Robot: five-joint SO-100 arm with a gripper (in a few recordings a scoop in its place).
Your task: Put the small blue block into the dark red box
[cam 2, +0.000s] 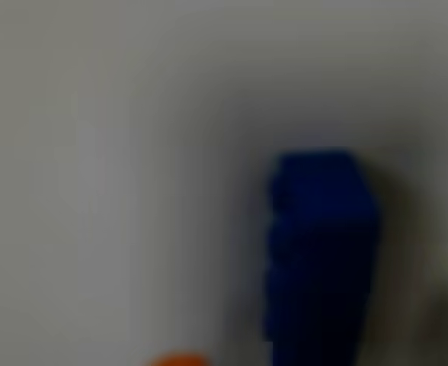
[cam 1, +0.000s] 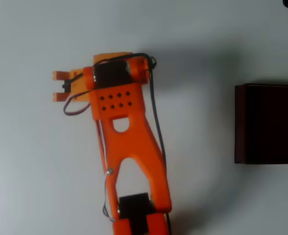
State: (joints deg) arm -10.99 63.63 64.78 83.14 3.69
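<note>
The fingers of my gripper (cam 1: 59, 86) are part open, hidden under the wrist in the overhead view, holding nothing I can see. Small blue block (cam 2: 319, 255) appears blurred, close below my wrist camera. Dark red box (cam 1: 267, 124) sits far right on the table (cam 1: 222, 44).

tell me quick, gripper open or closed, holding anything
gripper: part open, fingers hidden under the wrist in the overhead view, nothing seen held; blue block close ahead in the wrist view.
</note>
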